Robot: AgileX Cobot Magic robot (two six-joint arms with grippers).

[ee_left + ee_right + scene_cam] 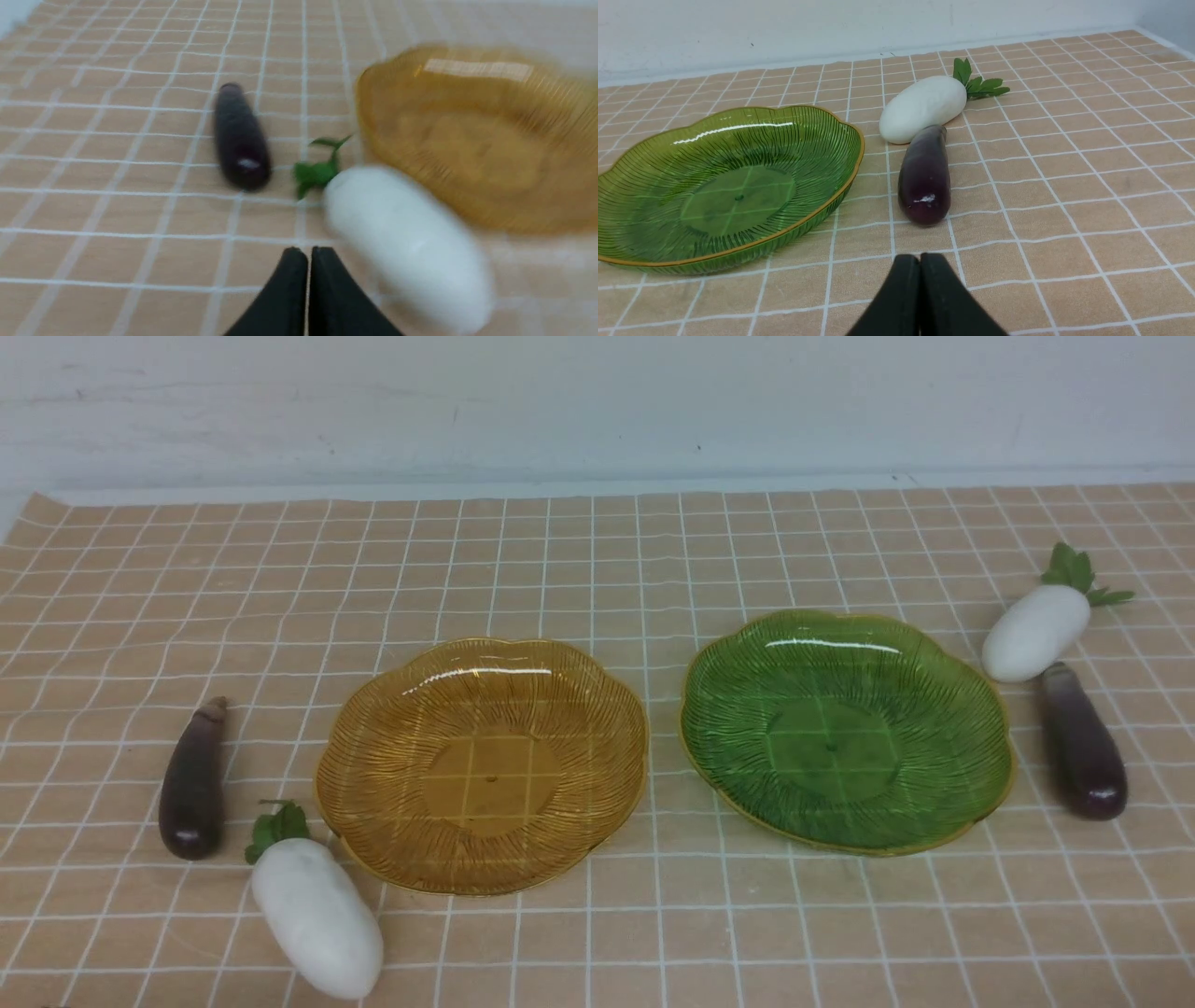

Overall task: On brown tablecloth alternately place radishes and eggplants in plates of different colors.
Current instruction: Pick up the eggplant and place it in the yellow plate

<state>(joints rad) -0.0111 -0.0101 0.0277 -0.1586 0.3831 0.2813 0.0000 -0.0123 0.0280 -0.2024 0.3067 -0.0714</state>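
Grippers both pinched together, empty: left gripper (308, 255) and right gripper (920, 261) above the brown tablecloth (597, 560). Ahead of the left, left radish (406, 242) just beside the amber plate (472, 140), left eggplant (240, 137) near; ahead of the right, right eggplant (924, 175) touching right radish (922, 109), near the green plate (728, 186). Seem light, hard, slick, apt to roll; call for a grip across the mid-body.

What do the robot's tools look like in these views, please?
The left tool and right tool each show only two smooth, matte black fingers tapering to rounded tips. No cables, markings or arm links are visible.
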